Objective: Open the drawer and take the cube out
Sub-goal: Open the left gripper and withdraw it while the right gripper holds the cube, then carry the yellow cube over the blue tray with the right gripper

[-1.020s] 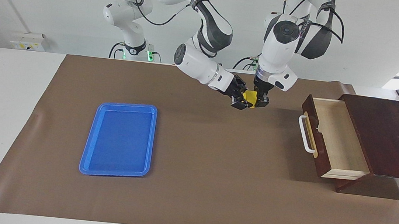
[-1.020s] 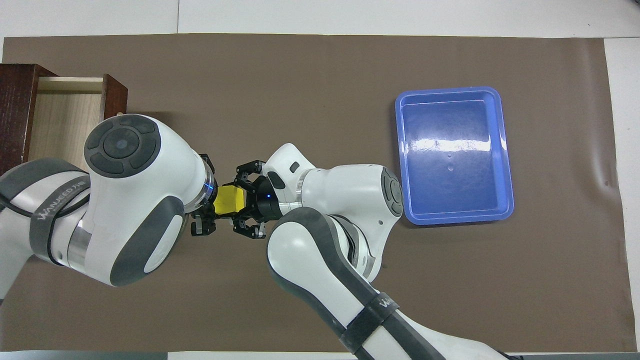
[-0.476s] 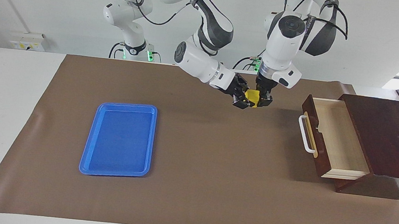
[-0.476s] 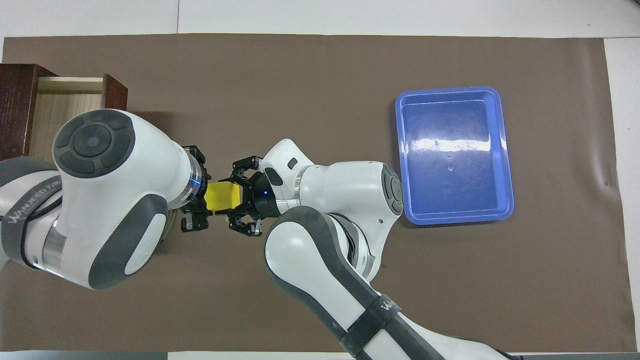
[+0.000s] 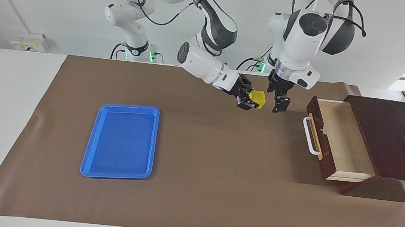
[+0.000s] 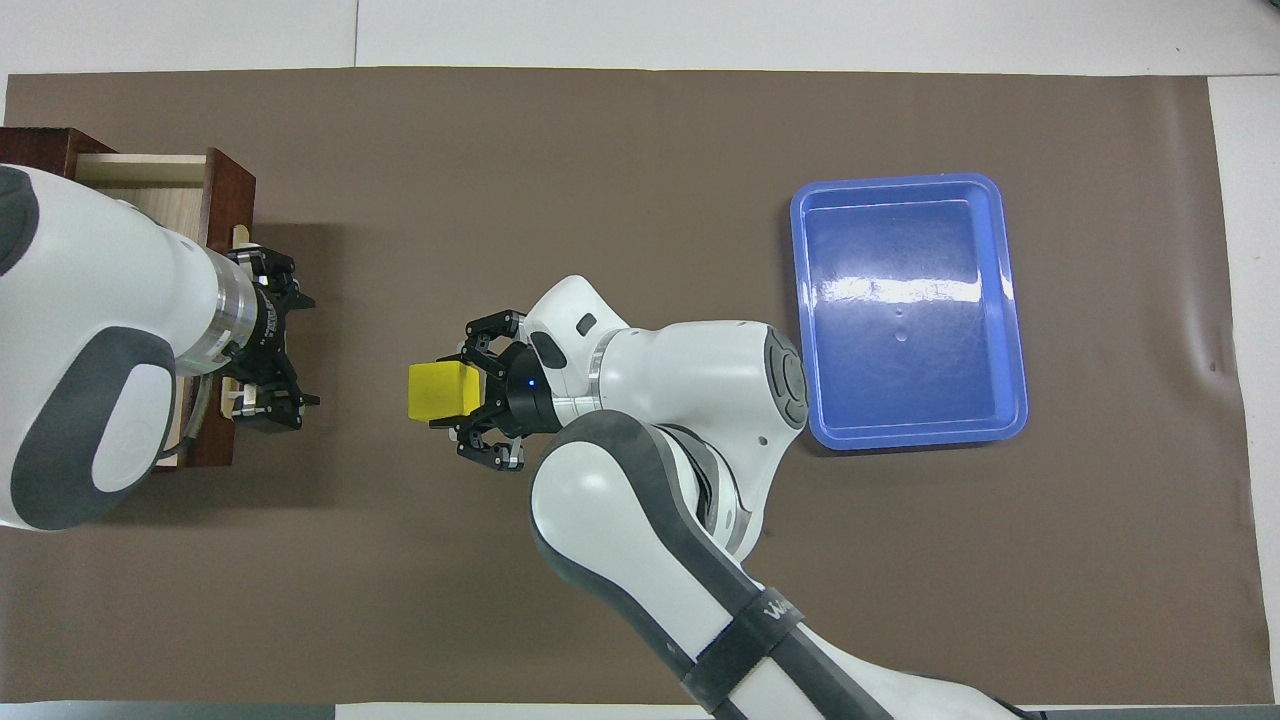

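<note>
Cube point(image 5: 257, 98): rigid, light; grip flat faces.
Right gripper point(image 5: 246, 100): clamped on cube, above mat.
Left gripper point(image 5: 278, 103): spread wide, empty, at cube's 3 o'clock in the facing view.
Drawer point(image 5: 339, 139): open, empty.

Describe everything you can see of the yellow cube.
The cube is small, bright yellow and solid-looking, with flat matte faces and clean edges. It is up in the air over the brown mat, held at one side by the right pincer, whose fingers clamp it; its other faces are bare. It sits slightly tilted. The left pincer hangs open beside it, apart from it, between the cube and the open drawer. Nothing else touches it.
</note>
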Robot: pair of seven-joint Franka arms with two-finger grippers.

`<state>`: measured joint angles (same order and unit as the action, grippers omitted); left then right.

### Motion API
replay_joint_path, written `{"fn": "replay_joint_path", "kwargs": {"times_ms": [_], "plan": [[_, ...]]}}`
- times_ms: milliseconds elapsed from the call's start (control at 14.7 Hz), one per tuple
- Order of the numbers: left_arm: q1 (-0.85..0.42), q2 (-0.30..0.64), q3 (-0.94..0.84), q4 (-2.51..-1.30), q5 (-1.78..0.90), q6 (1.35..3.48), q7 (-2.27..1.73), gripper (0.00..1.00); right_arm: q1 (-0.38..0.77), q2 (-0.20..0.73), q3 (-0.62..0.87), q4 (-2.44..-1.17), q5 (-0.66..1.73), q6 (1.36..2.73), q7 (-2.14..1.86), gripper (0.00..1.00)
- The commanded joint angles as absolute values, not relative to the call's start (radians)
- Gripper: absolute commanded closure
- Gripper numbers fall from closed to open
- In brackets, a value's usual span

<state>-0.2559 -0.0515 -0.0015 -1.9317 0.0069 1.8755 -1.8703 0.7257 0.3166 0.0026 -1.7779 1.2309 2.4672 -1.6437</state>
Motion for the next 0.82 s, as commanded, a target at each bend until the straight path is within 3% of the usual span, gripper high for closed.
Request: {"fn": "replay_joint_path", "kwargs": {"times_ms": [0, 272, 748], "plan": [[-0.187, -0.068, -0.009, -2.022, -0.006, 2.011, -1.833, 0.00, 0.686, 0.327, 0.005, -1.758, 1.177, 2.418, -1.617, 1.00], [-0.106, 0.020, -0.008, -2.028, 0.000, 2.140, -1.719, 0.00, 0.565, 0.308, 0.005, -1.772, 1.126, 2.288, -1.661, 1.00], [0.035, 0.061, -0.006, -1.999, 0.034, 2.178, -1.460, 0.00, 0.318, 0.276, 0.002, -1.833, 1.066, 2.093, -1.836, 1.00]]}}
